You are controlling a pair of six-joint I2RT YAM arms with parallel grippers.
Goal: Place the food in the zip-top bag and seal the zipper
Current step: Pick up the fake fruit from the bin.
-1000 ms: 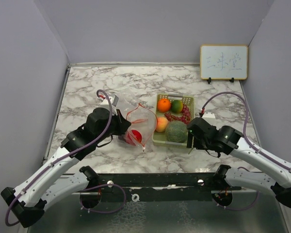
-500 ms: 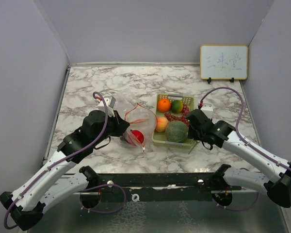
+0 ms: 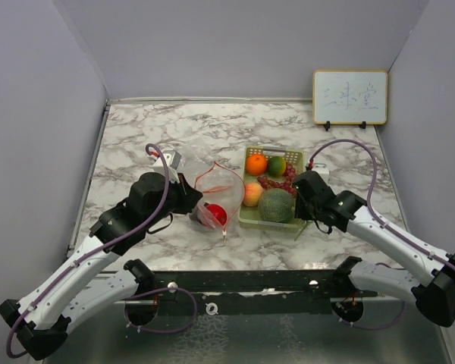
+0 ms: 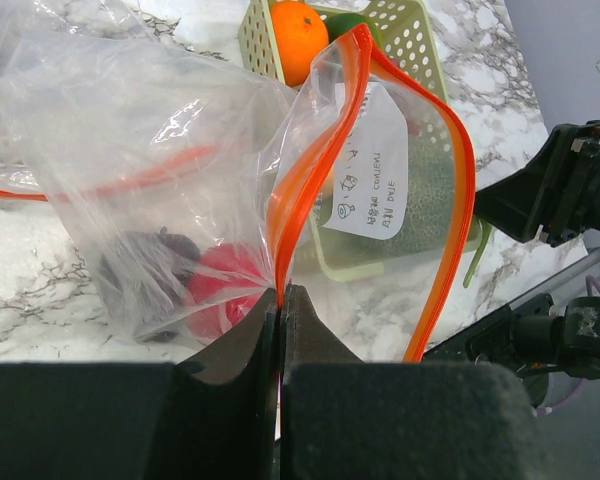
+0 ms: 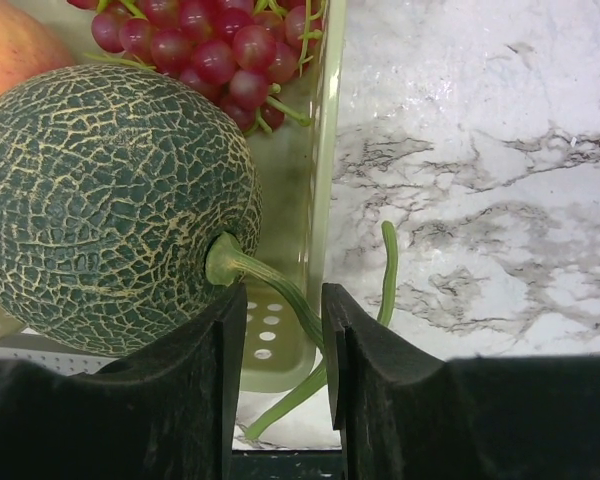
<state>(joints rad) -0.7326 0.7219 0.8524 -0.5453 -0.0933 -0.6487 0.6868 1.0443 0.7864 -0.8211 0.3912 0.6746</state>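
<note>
A clear zip-top bag (image 3: 221, 186) with an orange zipper stands open left of the tray. My left gripper (image 3: 195, 203) is shut on its near zipper rim (image 4: 280, 262). A red fruit (image 4: 225, 296) and a dark item (image 4: 145, 272) lie inside the bag. The netted melon (image 3: 275, 205) sits at the tray's near end with a peach-coloured fruit (image 3: 252, 193), an orange (image 3: 255, 164), a green fruit (image 3: 277, 165) and red grapes (image 5: 210, 42). My right gripper (image 5: 285, 300) is open, its jaws on either side of the melon's green stem (image 5: 272, 287), not closed on it.
The pale green perforated tray (image 3: 295, 158) lies right of centre on the marble table. A small whiteboard (image 3: 349, 97) stands at the back right. Grey walls close in the left, right and back sides.
My right gripper has moved forward to the tray's near end and now straddles the melon stem. My left arm has hardly moved, and the bag mouth stands about as wide as before.
</note>
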